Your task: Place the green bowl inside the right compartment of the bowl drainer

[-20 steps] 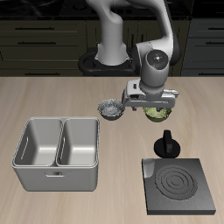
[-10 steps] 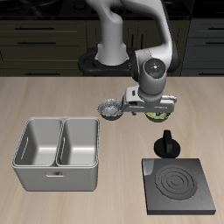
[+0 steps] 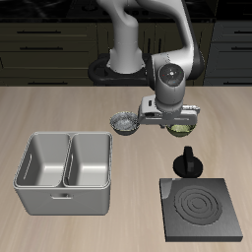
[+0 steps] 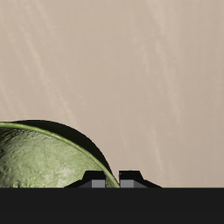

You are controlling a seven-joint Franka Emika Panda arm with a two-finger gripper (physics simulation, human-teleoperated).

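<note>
The green bowl (image 3: 181, 128) sits under my gripper (image 3: 177, 122), behind the middle of the table. Up close, the bowl (image 4: 44, 166) is olive and mottled, and its rim runs in between my two fingertips (image 4: 93, 180). The fingers stand close together, shut on that rim. The bowl's dark outer side shows just beyond its rim. The bowl drainer (image 3: 64, 200), a light-grey box with two deep square bins, stands well apart from the gripper, nearer the table's front edge. Both bins look empty.
A grey-and-white patterned bowl (image 3: 125, 123) lies right beside the gripper, on the drainer's side. A black knobbed object (image 3: 187, 162) stands in front of the gripper. A flat black stove plate (image 3: 202, 208) lies near the front edge.
The gripper has risen slightly and drifted a little toward the back of the table, with the green bowl staying under it. Nothing else has moved.
</note>
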